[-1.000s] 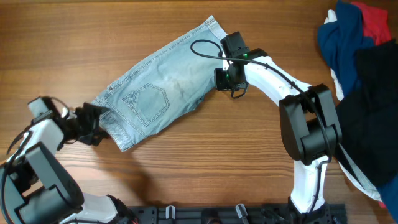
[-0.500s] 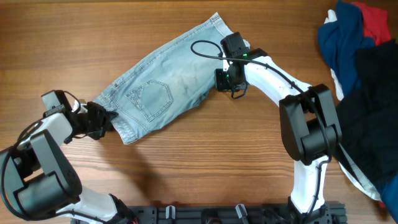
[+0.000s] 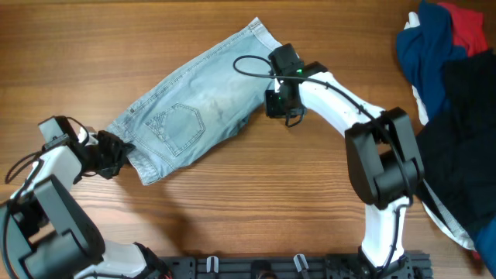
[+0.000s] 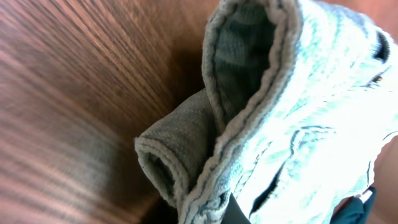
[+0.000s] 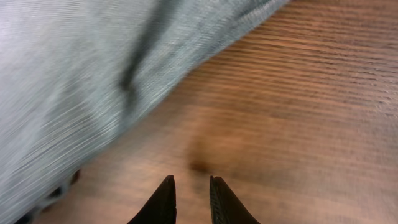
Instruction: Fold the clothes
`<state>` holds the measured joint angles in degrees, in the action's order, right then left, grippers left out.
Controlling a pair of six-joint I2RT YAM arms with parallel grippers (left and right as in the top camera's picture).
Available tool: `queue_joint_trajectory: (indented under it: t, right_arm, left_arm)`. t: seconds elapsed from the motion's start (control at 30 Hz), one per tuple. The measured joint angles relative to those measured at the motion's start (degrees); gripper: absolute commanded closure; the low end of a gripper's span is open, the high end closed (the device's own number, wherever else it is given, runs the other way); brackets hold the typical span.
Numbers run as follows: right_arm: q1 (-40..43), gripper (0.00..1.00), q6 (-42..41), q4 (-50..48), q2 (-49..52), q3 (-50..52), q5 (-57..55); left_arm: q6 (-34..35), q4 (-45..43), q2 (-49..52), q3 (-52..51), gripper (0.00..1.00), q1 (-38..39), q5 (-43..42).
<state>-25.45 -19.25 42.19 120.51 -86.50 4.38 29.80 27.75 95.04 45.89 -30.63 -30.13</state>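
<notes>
The clothes, light blue denim shorts (image 3: 194, 101), lie flat and slanted on the wooden table, back pocket up, from lower left to upper right. My left gripper (image 3: 118, 151) is shut on their lower-left corner. In the left wrist view the bunched, rolled denim edge (image 4: 205, 143) fills the middle and right of the frame, and only a dark sliver of my left gripper (image 4: 231, 213) shows. My right gripper (image 3: 277, 105) sits at the shorts' right edge. In the right wrist view the right gripper (image 5: 189, 183) has a narrow gap between its tips, with bare wood there and the denim (image 5: 74, 74) to its upper left.
A pile of other garments lies at the right edge: navy (image 3: 426, 46), red (image 3: 469, 27) and black (image 3: 465, 132). Bare wooden table (image 3: 232, 217) lies in front of the shorts. A black rail (image 3: 294, 263) runs along the front edge.
My left gripper has shut on the shorts' corner. It carried that corner right, then back left, shifting the shorts a little. The right gripper moved slightly left.
</notes>
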Motion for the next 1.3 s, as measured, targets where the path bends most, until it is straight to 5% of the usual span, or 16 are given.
queue_joint_trajectory:
  t: [0.37,0.57,0.93,1.3]
  right_arm:
    - [-3.61,0.82,-0.02,-2.73,-13.75,-0.02,-5.55]
    - [-3.5,0.88,3.37,-13.2,-15.69,-0.13,-0.61]
    - [-3.5,0.92,7.52,-21.88,-14.58,-0.2,12.09]
    - [-4.98,0.92,7.63,-26.64,-1.29,-0.28,20.74]
  left_arm:
    - [-1.09,9.77,-9.31,7.37,0.96,-0.09,2.16]
    - [-3.65,17.38,-11.19,13.88,0.96,-0.11,2.62]
    - [-5.81,22.77,-11.32,18.99,0.96,-0.15,2.93]
    - [-6.21,24.81,-11.32,21.16,0.96,-0.15,2.93]
